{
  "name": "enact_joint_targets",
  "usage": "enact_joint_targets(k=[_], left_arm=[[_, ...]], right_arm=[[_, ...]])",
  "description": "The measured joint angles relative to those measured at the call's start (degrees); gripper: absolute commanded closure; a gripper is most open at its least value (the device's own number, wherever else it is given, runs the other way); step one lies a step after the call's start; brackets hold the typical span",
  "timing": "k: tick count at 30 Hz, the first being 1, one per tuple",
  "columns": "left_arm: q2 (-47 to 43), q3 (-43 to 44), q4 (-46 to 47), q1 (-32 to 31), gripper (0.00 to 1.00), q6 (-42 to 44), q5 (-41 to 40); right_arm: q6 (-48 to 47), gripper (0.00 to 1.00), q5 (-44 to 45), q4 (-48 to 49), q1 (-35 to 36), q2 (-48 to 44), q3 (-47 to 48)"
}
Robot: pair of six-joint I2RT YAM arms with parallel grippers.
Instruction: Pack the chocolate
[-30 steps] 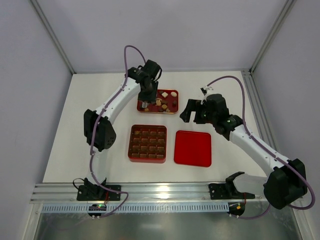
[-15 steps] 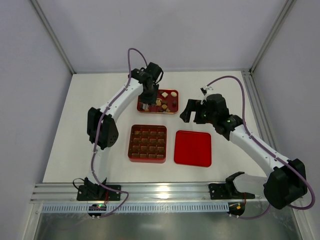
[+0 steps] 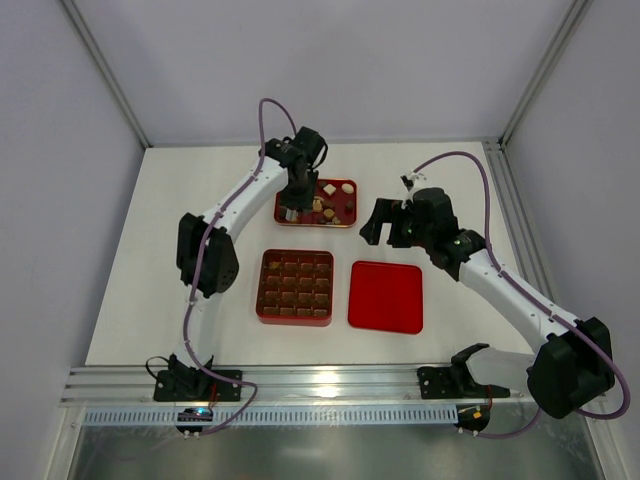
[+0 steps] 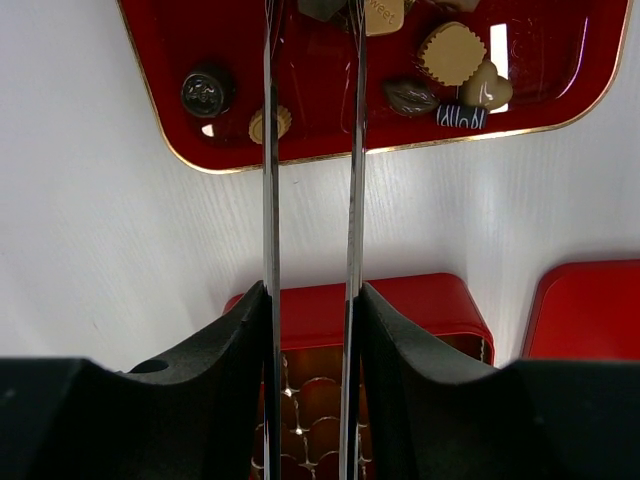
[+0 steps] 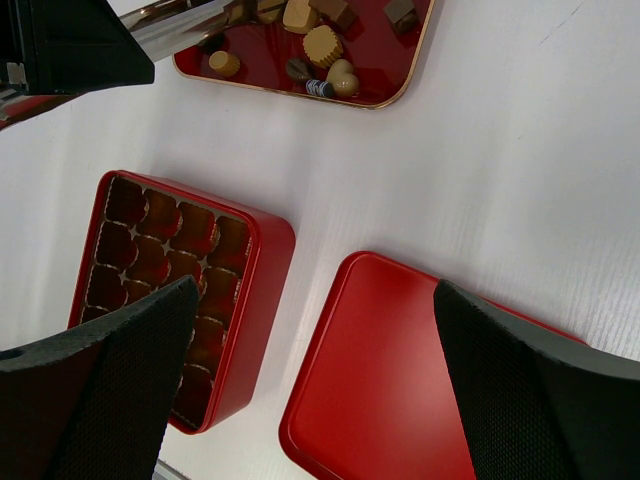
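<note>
The chocolate (image 3: 325, 200) is several small dark, tan and white pieces lying in a shallow red tray (image 3: 352, 205) at the back. My left gripper (image 3: 290, 205) hangs over the tray's left part. In the left wrist view its thin metal fingers (image 4: 270, 150) stand a narrow gap apart, with a dark piece (image 4: 320, 8) between their tips at the top edge. It touches at most the right finger. A ridged tan piece (image 4: 452, 52) and a heart (image 4: 487, 88) lie to the right. My right gripper (image 3: 378, 225) hovers wide open and empty (image 5: 315, 290).
The square red box (image 3: 262, 290) with brown grid compartments sits in the middle, and its wall also shows in the right wrist view (image 5: 255, 290). The flat red lid (image 3: 386, 296) lies right of it. Metal frame posts and a rail border the table.
My left arm has shifted slightly, its wrist moving a little lower over the tray. The right arm has not moved.
</note>
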Motion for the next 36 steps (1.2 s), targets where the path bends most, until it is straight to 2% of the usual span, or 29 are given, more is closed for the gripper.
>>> enact_joint_targets(k=[22, 36], left_arm=[[0.7, 0.0, -0.3, 0.0, 0.69, 0.6, 0.0], [-7.2, -3.0, -1.5, 0.0, 0.70, 0.5, 0.1]], right_arm=[[0.0, 0.00, 0.0, 0.0, 0.0, 0.0, 0.0], [0.0, 0.00, 0.0, 0.1, 0.0, 0.0, 0.0]])
